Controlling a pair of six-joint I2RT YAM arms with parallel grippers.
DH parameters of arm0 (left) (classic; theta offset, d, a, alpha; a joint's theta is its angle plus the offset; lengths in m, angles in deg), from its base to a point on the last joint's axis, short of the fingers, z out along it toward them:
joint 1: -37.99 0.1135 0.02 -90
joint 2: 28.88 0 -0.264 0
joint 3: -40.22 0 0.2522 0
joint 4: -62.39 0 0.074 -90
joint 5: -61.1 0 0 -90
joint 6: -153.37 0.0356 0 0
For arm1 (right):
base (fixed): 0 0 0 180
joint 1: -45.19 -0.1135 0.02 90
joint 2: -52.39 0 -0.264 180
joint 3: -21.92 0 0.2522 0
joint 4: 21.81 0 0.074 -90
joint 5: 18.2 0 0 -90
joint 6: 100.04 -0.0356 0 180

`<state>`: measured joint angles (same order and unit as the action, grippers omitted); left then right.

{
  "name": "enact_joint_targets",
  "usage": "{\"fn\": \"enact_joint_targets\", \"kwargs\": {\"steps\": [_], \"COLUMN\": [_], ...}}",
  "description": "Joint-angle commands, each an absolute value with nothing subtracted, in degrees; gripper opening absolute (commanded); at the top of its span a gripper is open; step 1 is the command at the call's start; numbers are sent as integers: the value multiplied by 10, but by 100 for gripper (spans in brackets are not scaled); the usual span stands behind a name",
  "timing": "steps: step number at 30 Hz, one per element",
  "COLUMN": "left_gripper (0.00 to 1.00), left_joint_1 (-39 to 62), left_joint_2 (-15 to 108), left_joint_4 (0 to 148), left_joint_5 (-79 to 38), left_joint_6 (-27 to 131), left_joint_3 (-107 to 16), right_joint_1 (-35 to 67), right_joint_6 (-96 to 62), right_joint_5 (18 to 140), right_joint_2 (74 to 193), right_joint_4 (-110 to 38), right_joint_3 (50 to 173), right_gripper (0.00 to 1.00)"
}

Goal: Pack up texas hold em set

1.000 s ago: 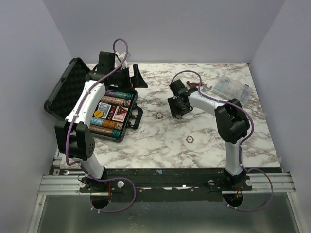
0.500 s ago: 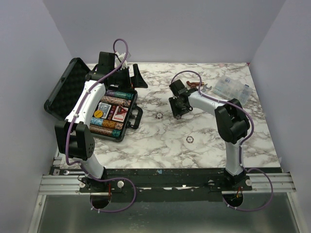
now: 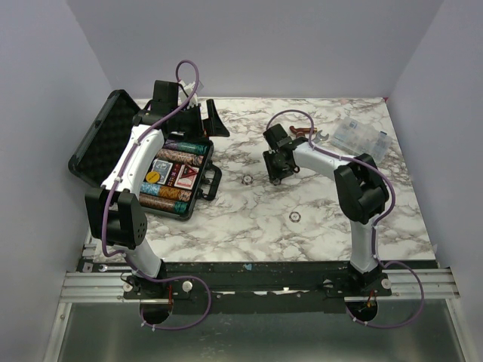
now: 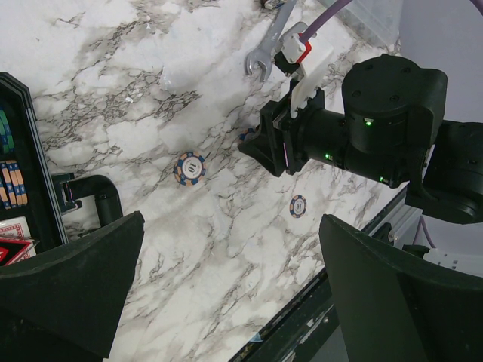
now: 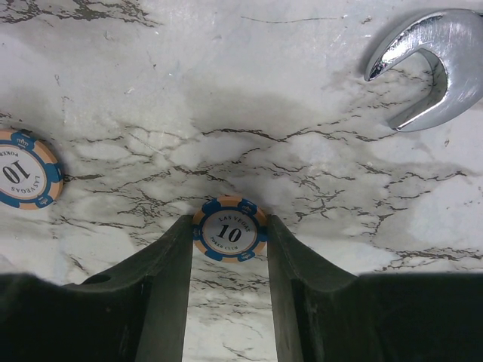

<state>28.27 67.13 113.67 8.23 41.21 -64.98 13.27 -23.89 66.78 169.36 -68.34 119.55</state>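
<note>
The black briefcase [image 3: 96, 143] lies open at the left, its tray [image 3: 178, 175] holding rows of coloured chips and red and blue card decks. My right gripper [image 5: 229, 223] is shut on a blue-and-orange "10" chip [image 5: 229, 235], pinched edge to edge at the fingertips, close over the marble mid-table [image 3: 278, 170]. Two more such chips lie loose on the marble, one [image 3: 247, 179] near the case and one [image 3: 293, 216] nearer the front. My left gripper [image 3: 204, 124] is open and empty, raised over the case's far right corner; its view [image 4: 232, 226] looks across at the right gripper [image 4: 281, 140].
A silver wrench [image 3: 314, 135] lies just behind the right gripper and shows in the right wrist view [image 5: 432, 66]. A clear plastic compartment box [image 3: 364, 136] sits at the back right. The case's handle [image 3: 212, 182] sticks out toward the loose chips.
The right gripper has shifted very slightly; the left arm, the case and the loose chips stand as before.
</note>
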Motion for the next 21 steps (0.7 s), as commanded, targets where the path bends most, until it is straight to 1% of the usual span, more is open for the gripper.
{"fn": "enact_joint_targets", "kwargs": {"steps": [1, 14, 15, 18, 21], "left_gripper": [98, 99, 98, 98, 99], "left_joint_1": [283, 283, 283, 283, 283], "left_joint_2": [676, 676, 677, 680, 679], "left_joint_4": [1139, 1138, 1139, 1139, 1138], "left_joint_5": [87, 85, 87, 92, 93], "left_joint_6": [418, 418, 418, 417, 416], "left_joint_3": [-656, -655, -656, -657, -657], "right_joint_1": [127, 121, 119, 118, 118], "right_joint_6": [-247, -248, -248, -240, -229], "right_joint_5": [683, 698, 691, 680, 663], "right_joint_2": [1678, 1682, 1684, 1683, 1711], "right_joint_4": [-680, -686, -696, -714, -776], "right_joint_3": [1197, 1236, 1241, 1238, 1272], "right_gripper": [36, 37, 40, 58, 64]}}
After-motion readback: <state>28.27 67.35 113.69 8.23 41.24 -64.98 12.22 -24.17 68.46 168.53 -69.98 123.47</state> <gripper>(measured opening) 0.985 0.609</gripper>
